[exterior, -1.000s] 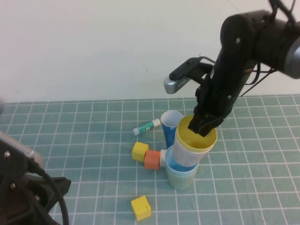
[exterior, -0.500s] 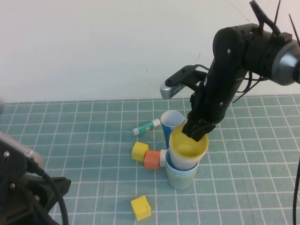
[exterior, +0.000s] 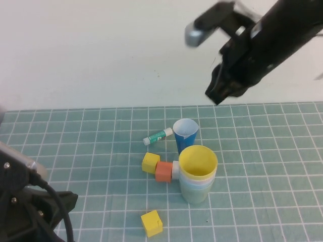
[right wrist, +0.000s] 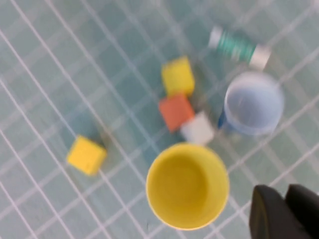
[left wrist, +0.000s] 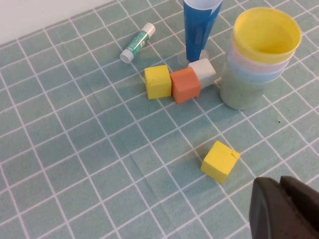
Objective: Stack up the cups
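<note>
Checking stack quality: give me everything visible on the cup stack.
The cup stack stands upright on the green grid mat: yellow cup on top, then pink, light blue and green rims, nested closely, matte plastic. The white block sits against its base, the dark blue cup just behind. The right end effector is high above, clear; the left end effector is apart.

Bright, even light and faint shadows; the right wrist view is motion-blurred, the others sharp.

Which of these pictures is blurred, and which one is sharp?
Right wrist view: blurred all over; the yellow cup and grid lines look smeared. Left wrist view: sharp, block edges crisp around the stack. High view: table sharp, but the raised right end effector is smeared; the left end effector shows dark.
</note>
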`<action>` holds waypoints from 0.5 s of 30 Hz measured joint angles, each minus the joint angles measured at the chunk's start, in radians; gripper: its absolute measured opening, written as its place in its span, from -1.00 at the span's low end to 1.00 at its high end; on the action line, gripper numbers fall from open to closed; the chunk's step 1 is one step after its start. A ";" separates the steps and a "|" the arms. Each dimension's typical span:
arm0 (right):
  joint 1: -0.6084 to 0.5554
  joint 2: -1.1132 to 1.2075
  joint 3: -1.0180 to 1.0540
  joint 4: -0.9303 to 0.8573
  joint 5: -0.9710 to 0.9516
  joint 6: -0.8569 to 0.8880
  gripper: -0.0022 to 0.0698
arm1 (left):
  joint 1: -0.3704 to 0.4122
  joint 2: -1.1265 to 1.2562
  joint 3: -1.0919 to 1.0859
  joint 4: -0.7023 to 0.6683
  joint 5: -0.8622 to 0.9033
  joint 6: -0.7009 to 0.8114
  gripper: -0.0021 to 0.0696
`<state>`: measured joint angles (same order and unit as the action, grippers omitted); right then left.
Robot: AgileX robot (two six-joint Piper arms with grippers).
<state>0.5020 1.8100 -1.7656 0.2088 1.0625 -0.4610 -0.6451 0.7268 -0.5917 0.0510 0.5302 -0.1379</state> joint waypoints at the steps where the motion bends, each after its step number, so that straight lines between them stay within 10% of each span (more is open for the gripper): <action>1: 0.000 -0.055 0.031 0.018 -0.034 -0.019 -0.81 | 0.000 0.000 0.000 -0.005 0.000 0.000 -0.95; 15: 0.000 -0.776 0.743 0.320 -0.446 -0.380 -0.94 | 0.000 -0.250 0.165 -0.051 -0.047 0.000 -0.95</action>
<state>0.5020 1.0340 -1.0225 0.5287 0.6165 -0.8414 -0.6451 0.4764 -0.4270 0.0000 0.4831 -0.1379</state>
